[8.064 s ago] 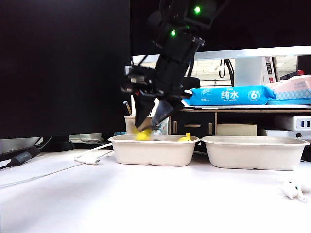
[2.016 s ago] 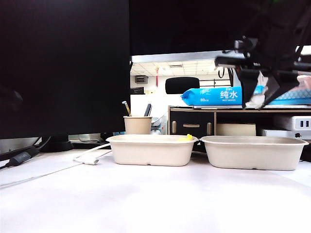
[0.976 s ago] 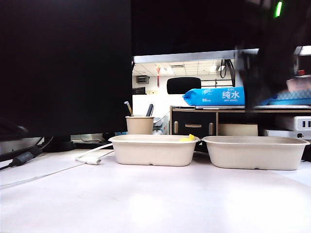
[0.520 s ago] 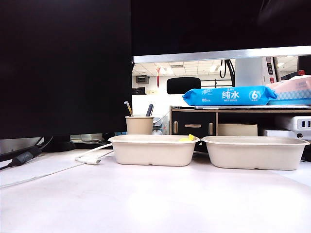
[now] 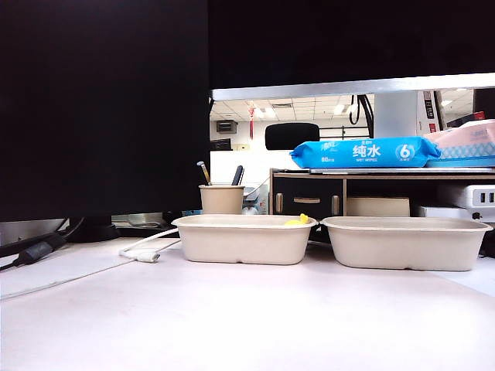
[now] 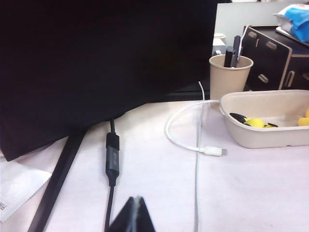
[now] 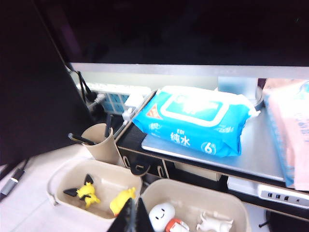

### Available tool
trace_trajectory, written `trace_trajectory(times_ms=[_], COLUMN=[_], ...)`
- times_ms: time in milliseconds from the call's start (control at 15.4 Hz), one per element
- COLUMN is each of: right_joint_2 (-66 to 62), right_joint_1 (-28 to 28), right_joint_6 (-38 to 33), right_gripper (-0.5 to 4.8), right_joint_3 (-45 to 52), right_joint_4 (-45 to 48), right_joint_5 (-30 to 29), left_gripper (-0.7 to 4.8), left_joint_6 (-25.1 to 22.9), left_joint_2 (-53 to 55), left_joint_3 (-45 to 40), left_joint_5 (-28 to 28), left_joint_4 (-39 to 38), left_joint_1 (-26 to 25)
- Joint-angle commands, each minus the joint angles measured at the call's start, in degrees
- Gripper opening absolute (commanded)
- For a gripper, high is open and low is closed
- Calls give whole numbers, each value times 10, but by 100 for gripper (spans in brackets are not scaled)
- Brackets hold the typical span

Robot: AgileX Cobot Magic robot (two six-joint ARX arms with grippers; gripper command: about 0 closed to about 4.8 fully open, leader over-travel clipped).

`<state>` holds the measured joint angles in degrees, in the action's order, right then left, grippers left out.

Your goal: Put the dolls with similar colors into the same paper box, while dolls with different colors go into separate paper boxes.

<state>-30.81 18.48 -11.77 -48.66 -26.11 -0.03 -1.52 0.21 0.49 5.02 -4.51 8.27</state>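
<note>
Sorted: yellow black-eared Pichu doll (image 7: pixel 86 192) and plain yellow duck doll (image 7: pixel 122 199) in left beige pulp tray (image 7: pixel 62 180); white round-headed red-shirted doll (image 7: pixel 162 215) and white cat doll (image 7: pixel 211 223) in right tray (image 7: pixel 193 191).
Beige pen cup (image 7: pixel 103 144) behind; left gripper (image 6: pixel 133 218) low over table, right gripper (image 7: pixel 131 217) above trays, both pressed together, empty.

Two beige moulded-pulp trays stand side by side: one (image 7: pixel 63 181) holds the yellow black-eared Pichu doll (image 7: pixel 86 192) and the plain yellow duck-like doll (image 7: pixel 122 199); the other (image 7: pixel 193 193) holds the white round-headed doll (image 7: pixel 162 214) and the small white cat-like doll (image 7: pixel 212 223).
</note>
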Motion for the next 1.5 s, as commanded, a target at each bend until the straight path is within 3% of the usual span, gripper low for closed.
trace_trajectory(times_ms=[65,390,845,910,1106,1171,1236,1301,1496], right_joint_2=[74,186,306,306,306,305,306,306,306], right_joint_1=[0,-1,-3,-26,-202,-239,-328,-366,-381], right_joint_6=[2,2,19,40,60,58,58,57,42], right_gripper=[-1,-1,-1,-1,-1,-1,-1,-1,-1], right_joint_3=[17,16,13,12,79,101,168,206,318], right_joint_4=[-6,-87,-88,-88,-71,-65,-30,-4,102], right_joint_5=[-1,-1,3,7,-3,-30,-120,-157,-176], left_gripper=[-5,-5,-5,-5,-5,-5,-5,-5,-5], left_joint_6=[0,0,0,0,0,0,0,0,0], left_joint_2=[0,0,0,0,0,0,0,0,0], left_joint_3=[0,0,0,0,0,0,0,0,0], left_joint_5=[2,2,2,2,2,2,2,2,2], left_joint_4=[3,3,3,3,3,3,3,3,3], left_joint_1=[-1,-1,-1,-1,-1,-1,-1,-1,-1])
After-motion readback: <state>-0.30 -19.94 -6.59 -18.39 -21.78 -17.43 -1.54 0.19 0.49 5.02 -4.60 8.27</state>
